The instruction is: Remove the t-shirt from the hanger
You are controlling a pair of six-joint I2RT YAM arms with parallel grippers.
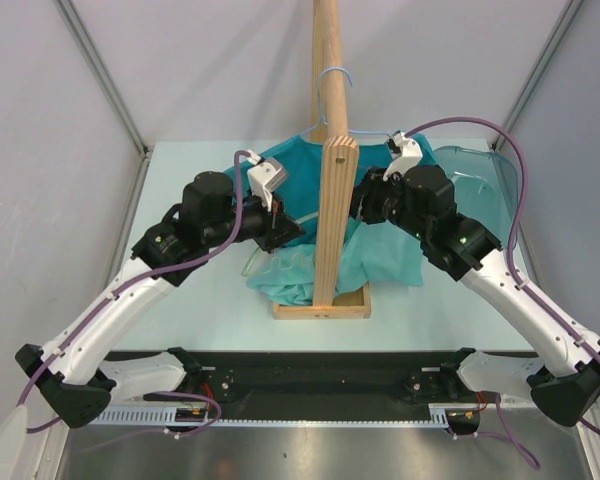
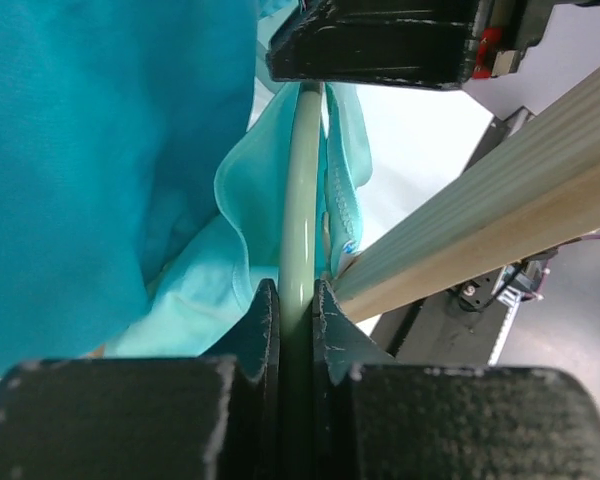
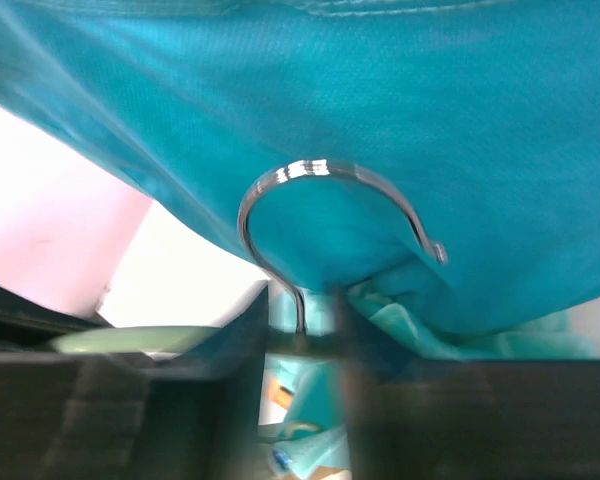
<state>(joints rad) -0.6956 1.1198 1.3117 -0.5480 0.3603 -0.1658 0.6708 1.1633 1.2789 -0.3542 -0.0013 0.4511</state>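
The teal t-shirt (image 1: 380,255) lies bunched around the foot of a wooden stand; a second, darker teal shirt fills much of the left wrist view (image 2: 100,150) and the right wrist view (image 3: 480,150). My left gripper (image 1: 283,228) is shut on the pale green hanger bar (image 2: 302,200), which runs up from between the fingertips (image 2: 296,290). My right gripper (image 1: 365,200) is on the other side of the post. Its jaws (image 3: 302,320) stand close together at the base of the hanger's metal hook (image 3: 325,168). This view is blurred. A pale green hanger arm (image 3: 130,340) shows to the left.
The wooden stand's upright post (image 1: 337,200) rises between my two grippers from a wooden base (image 1: 320,310); its beam (image 2: 500,230) is close to the right of the left fingers. A blue hook (image 1: 335,78) hangs on the tall pole. A clear plastic container (image 1: 480,175) sits at the right.
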